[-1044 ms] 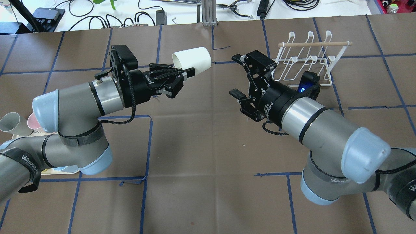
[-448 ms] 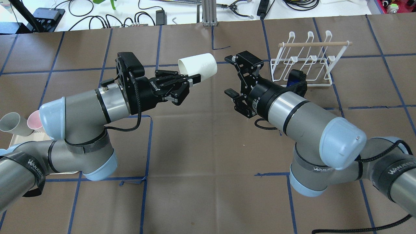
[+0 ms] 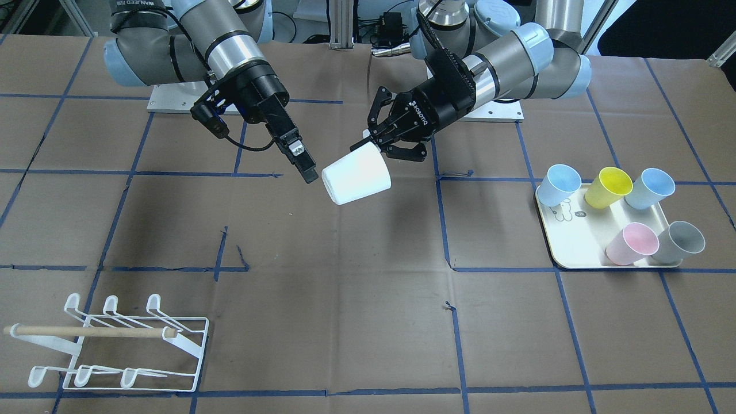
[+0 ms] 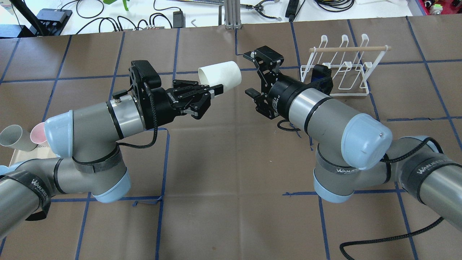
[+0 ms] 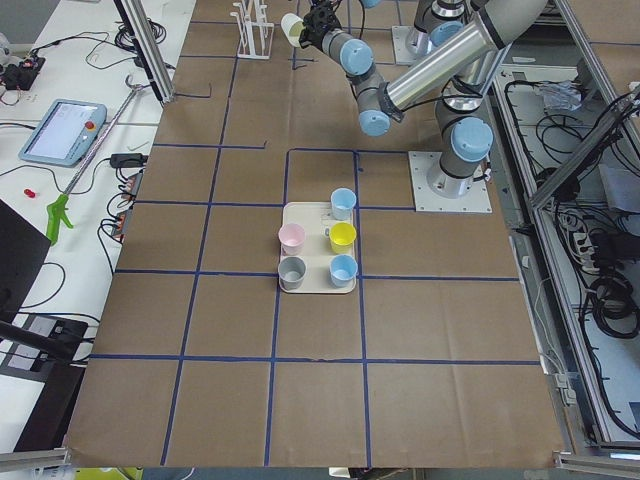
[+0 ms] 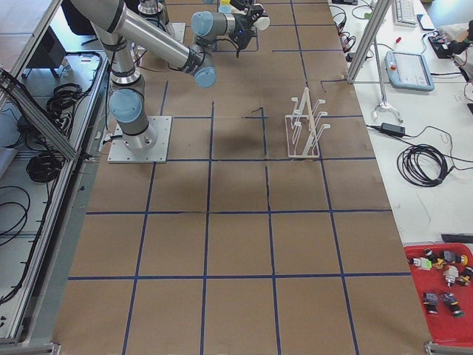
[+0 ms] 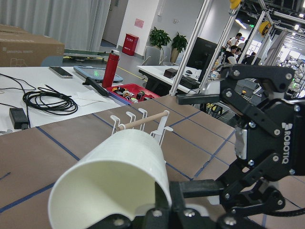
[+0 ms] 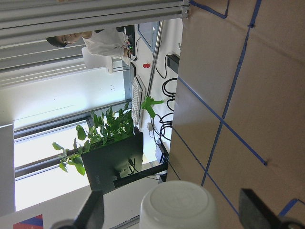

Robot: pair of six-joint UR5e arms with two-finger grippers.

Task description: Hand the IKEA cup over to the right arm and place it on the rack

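My left gripper (image 4: 212, 90) is shut on the rim of a white IKEA cup (image 4: 221, 74) and holds it on its side above the table, base toward the right arm. My right gripper (image 4: 251, 74) is open just right of the cup's base, one jaw above it and one below, not touching. In the right wrist view the cup's base (image 8: 178, 206) sits between the two open fingers (image 8: 93, 210). In the front view the left gripper (image 3: 375, 144) holds the cup (image 3: 356, 176) and the right gripper (image 3: 307, 168) is beside it. The white wire rack (image 4: 339, 72) stands behind the right wrist.
A cream tray (image 3: 575, 233) holds several coloured cups on the robot's left side, also in the left exterior view (image 5: 315, 252). The rack (image 3: 115, 339) has nothing on it. Cables and tools lie beyond the table's far edge (image 4: 162, 18).
My right gripper has moved left, toward the cup's base, staying open. My left gripper moved slightly right with the cup, then held still.
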